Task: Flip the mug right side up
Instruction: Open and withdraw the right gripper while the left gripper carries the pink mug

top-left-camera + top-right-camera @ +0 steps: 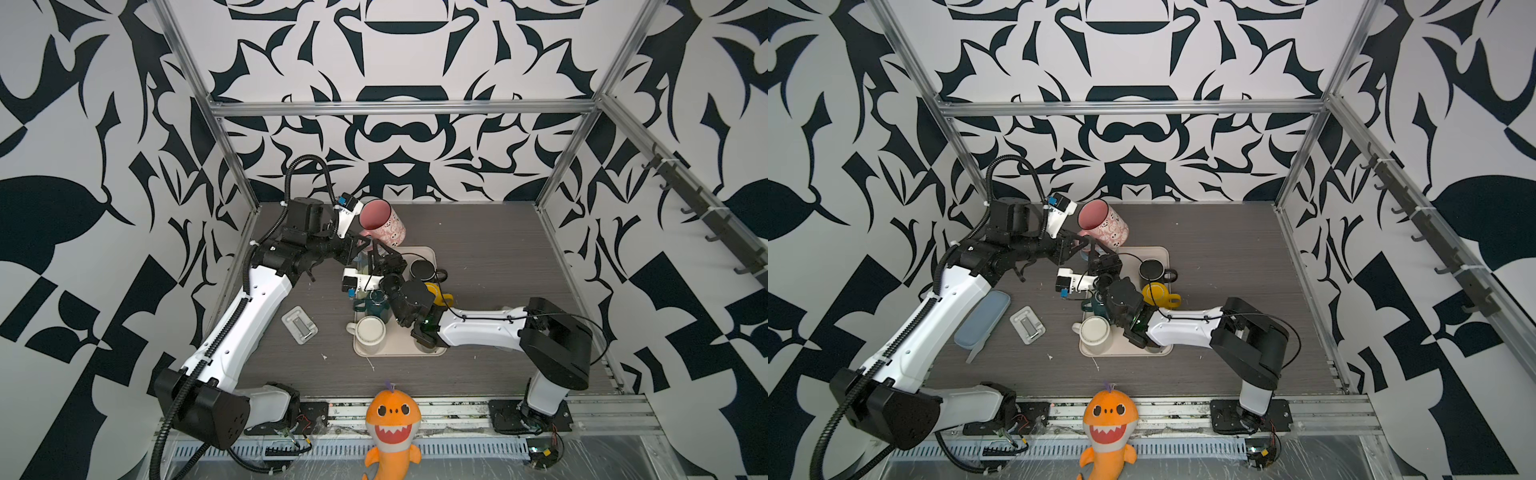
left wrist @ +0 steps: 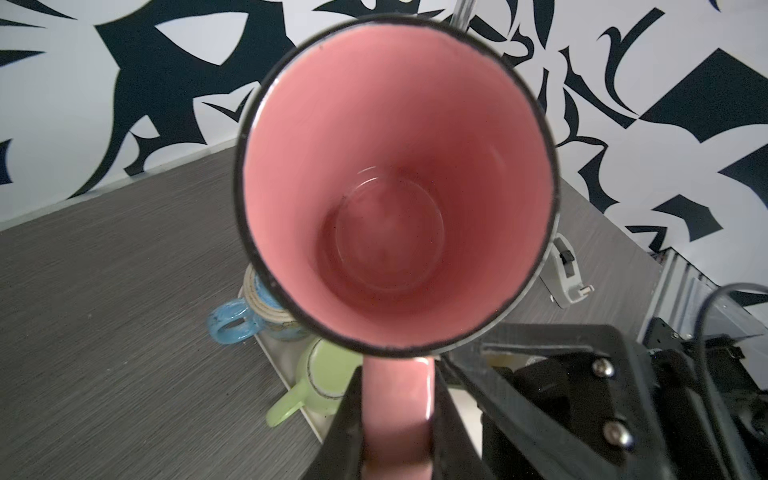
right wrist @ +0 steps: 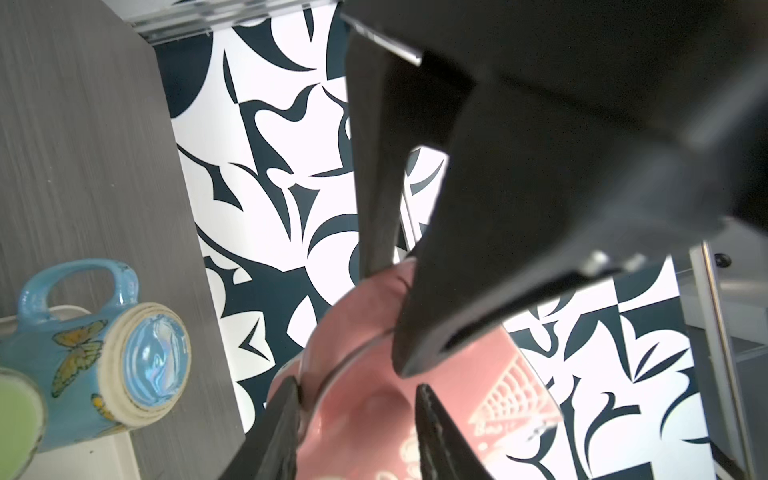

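The mug (image 1: 384, 226) is pink with white ghost prints, a pink inside and a dark rim. It hangs tilted above the tray's far end, mouth facing up and to the left in both top views (image 1: 1105, 224). My left gripper (image 1: 360, 243) is shut on the mug's handle (image 2: 397, 399), and the left wrist view looks straight into the mug (image 2: 395, 187). My right gripper (image 1: 376, 254) sits just under the mug (image 3: 374, 415). The right gripper (image 3: 357, 386) is open, with a finger on each side of the pink wall by the handle root.
A beige tray (image 1: 428, 251) holds a black mug (image 1: 424, 270), yellow mug (image 1: 440, 295), teal mug (image 1: 376, 307), white mug (image 1: 370, 330), blue butterfly mug (image 2: 249, 307) and green mug (image 2: 324, 374). Left of it lie a grey latch plate (image 1: 300, 325) and a blue-grey case (image 1: 982, 318). An orange plush shark (image 1: 392, 424) sits in front.
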You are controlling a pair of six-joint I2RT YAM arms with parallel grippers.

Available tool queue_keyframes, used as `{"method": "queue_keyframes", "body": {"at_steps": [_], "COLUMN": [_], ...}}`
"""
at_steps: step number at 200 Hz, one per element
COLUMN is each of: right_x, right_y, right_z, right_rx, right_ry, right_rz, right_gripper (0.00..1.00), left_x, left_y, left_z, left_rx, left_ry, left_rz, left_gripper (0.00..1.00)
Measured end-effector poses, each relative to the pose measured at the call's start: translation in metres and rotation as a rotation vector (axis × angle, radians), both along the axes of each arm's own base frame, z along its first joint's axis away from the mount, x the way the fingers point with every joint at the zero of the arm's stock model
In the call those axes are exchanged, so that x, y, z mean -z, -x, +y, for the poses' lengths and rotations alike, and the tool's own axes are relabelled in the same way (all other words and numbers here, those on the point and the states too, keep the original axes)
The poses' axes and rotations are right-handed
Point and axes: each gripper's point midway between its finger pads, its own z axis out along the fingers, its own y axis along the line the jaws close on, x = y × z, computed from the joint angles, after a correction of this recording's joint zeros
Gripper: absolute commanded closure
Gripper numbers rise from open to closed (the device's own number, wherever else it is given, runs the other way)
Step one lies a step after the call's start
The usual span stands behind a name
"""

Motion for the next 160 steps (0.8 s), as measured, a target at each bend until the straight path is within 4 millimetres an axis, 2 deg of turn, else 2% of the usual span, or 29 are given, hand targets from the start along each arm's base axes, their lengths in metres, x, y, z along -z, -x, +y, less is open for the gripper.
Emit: {"method": "queue_keyframes", "body": {"at_steps": [25,72,121,160], "right_x": [-0.017,-0.042,-0.041,-0.048], "right_y": [0.003,0.011,0.017,0.028], "right_z": [-0.009,-0.041,-0.078,-0.109], "right_rx": [0.019,0.069,0.112,0.11], "right_ry": [-0.062,-0.205,-0.386,-0.591], "right_rz": [-0.028,-0.031,0.124,0.269], "right_gripper": [0.4,0.36,0.34,0.32], "left_x": [-0.002,0.006,0.043,0.052], "left_y": [-0.007,-0.025,-0.065,-0.102], "left_z": [0.007,0.026,0.042,0.065], "left_rx": [-0.053,-0.182,-0.306,-0.415], "left_ry": [-0.021,-0.094,-0.218,-0.243], "left_rz": [-0.022,-0.039,0.018,0.051], "left_gripper": [1.0,1.0,1.0,1.0]}}
